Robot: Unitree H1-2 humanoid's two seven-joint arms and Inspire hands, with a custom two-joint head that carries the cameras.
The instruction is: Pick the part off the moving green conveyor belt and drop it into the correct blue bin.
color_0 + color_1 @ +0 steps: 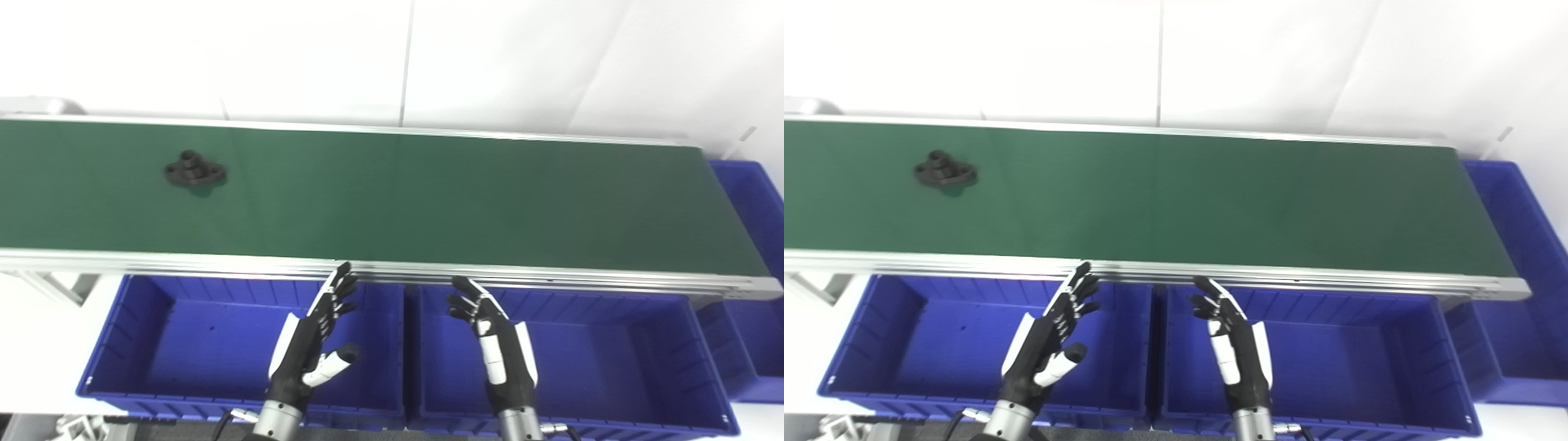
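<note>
A black flanged part point(194, 171) with a short raised hub lies on the green conveyor belt point(429, 202) toward its left end. Two blue bins sit below the belt's near rail: a left bin point(153, 343) and a right bin point(618, 361). My left hand point(312, 343) hovers open over the right side of the left bin, fingers stretched toward the rail. Over the left side of the right bin my right hand point(493, 340) is open too, palm turned inward. Neither hand touches the part, which is far up and to the left of both.
A third blue bin point(756, 202) stands past the belt's right end. The aluminium rail point(551, 278) runs along the belt's near edge just above my fingertips. A white wall rises behind the belt. Grey frame legs point(55, 288) show at the lower left.
</note>
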